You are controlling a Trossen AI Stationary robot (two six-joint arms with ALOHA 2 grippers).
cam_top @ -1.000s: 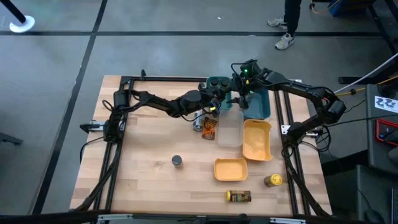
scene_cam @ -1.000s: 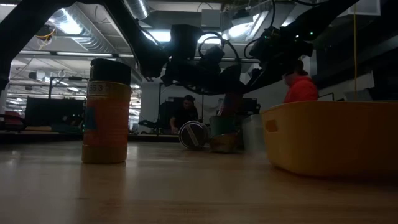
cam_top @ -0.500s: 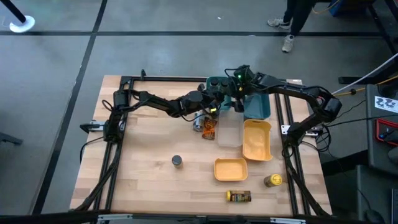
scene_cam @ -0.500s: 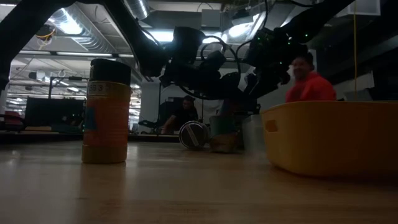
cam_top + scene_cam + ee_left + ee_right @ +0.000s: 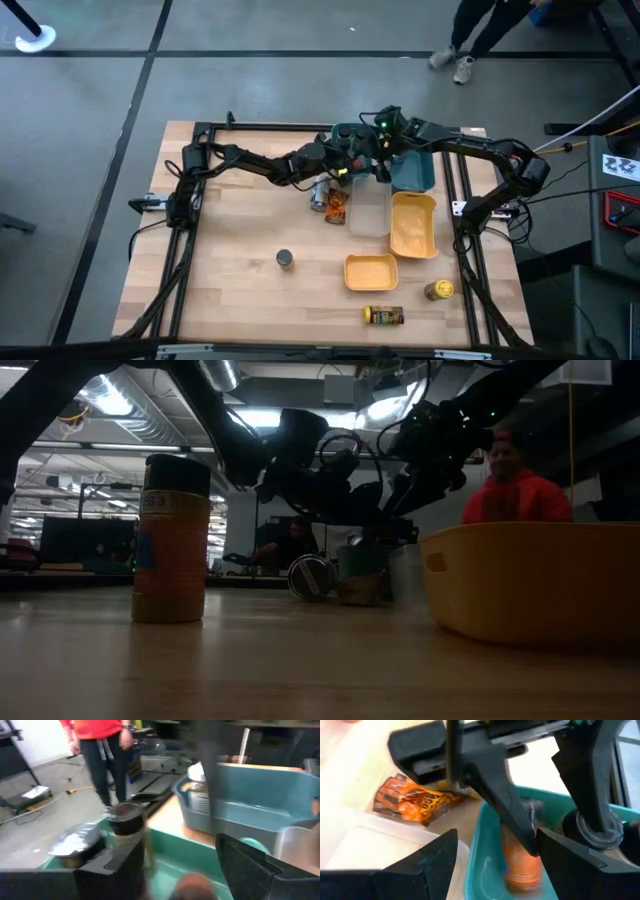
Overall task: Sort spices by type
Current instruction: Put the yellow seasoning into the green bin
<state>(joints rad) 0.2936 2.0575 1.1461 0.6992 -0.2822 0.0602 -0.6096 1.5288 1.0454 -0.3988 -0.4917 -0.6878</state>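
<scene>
Right pincer [image 5: 383,170] shifted leftward (slightly)

- Dark-lidded jar [image 5: 285,259]: upright, alone at mid-table.
- Yellow-labelled bottle [image 5: 384,316]: lying on its side near the front edge.
- Yellow-lidded jar [image 5: 438,290]: upright.
- Orange packet [image 5: 337,208]: flat.

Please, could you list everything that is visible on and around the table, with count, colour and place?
Bins: five; teal bin and blue bin at the far edge, clear bin mid-table, two yellow bins nearer.
Table jars: four; dark-lidded jar standing alone, lying jar and yellow-lidded jar at the near edge, another by the packet.
Orange jar: one, in the teal bin.
Packet: one, orange, beside the clear bin.
Persons: two, one in a red top, one in dark clothes, behind the table.
Left gripper, right gripper: over the teal bin, fingers open.
</scene>
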